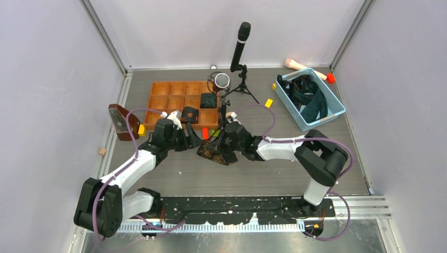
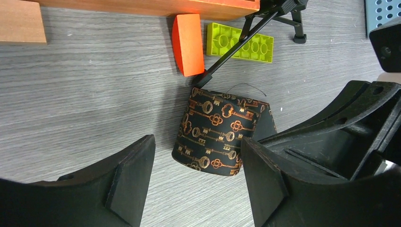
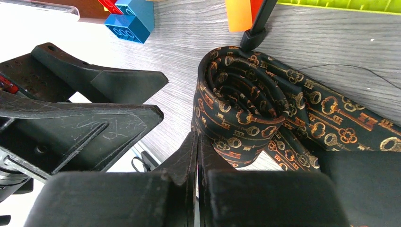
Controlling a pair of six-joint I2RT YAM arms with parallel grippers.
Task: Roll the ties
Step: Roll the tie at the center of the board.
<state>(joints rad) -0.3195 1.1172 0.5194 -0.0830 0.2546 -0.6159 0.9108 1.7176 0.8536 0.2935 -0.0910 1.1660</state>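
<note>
While the left tool (image 2: 197, 142) stands spread, the right tool (image 3: 197, 142) — pressed together — sits beside the tie (image 3: 236, 113).

Overhead, I see only part of the key-patterned tie roll (image 1: 213, 154): my right hand (image 1: 224, 141) covers its far side, and the gold print is too small to read. The ties (image 1: 311, 97) heaped at far right tangle together, so I cannot count them.

In my left wrist camera, one of the fingers (image 2: 283, 179) of my left hand (image 2: 196, 170) hides the roll's lower right corner. The orange tray (image 2: 142, 7) and blue basket (image 2: 383, 12) are cut off by the top edge.

In my right wrist camera, the tie's loose tail runs off the right edge, and the green brick (image 3: 340, 4) is cropped at the top.
</note>
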